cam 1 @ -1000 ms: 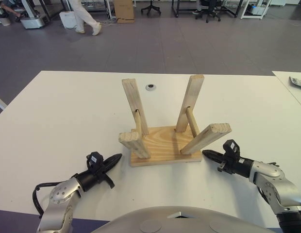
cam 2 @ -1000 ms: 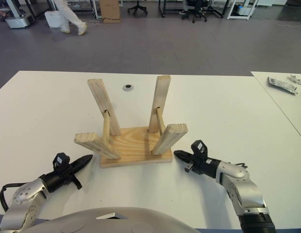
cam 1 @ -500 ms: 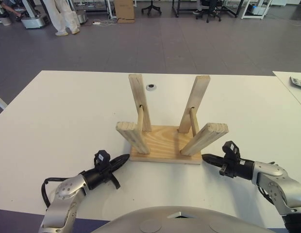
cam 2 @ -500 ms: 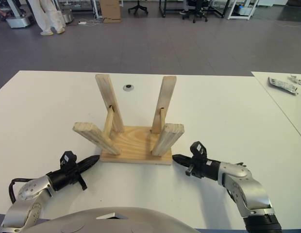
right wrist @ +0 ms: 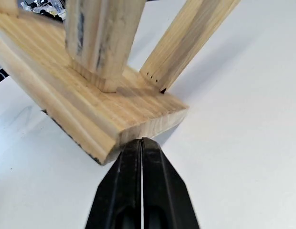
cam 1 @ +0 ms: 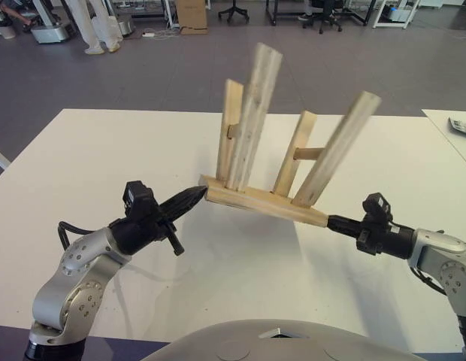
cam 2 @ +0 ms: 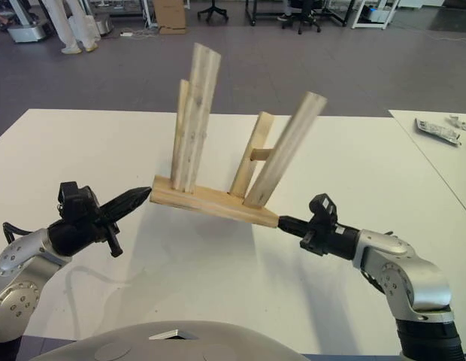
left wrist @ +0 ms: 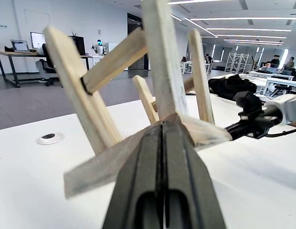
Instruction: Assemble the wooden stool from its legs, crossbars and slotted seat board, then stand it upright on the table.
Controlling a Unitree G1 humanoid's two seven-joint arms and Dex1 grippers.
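— Where is the stool [cam 1: 272,154]?
— Upside down above the middle of the table [cam 1: 98,165]. It is pale wood, legs pointing up, and the seat board [cam 1: 259,203] slopes lower at the right.
— And the grippers?
— The left gripper [cam 1: 194,197] and right gripper [cam 1: 334,222], fingers pressed together, push against the board's two ends.

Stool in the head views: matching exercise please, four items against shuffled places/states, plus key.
1. seat board
2. legs
3. left gripper
4. right gripper

A. shut, tip against the board's end on the robot's right
B. pointing up
C. off the table, tilted, between the two gripper tips
D. shut, tip against the board's end on the robot's left

Pairs: 1-C, 2-B, 3-D, 4-A
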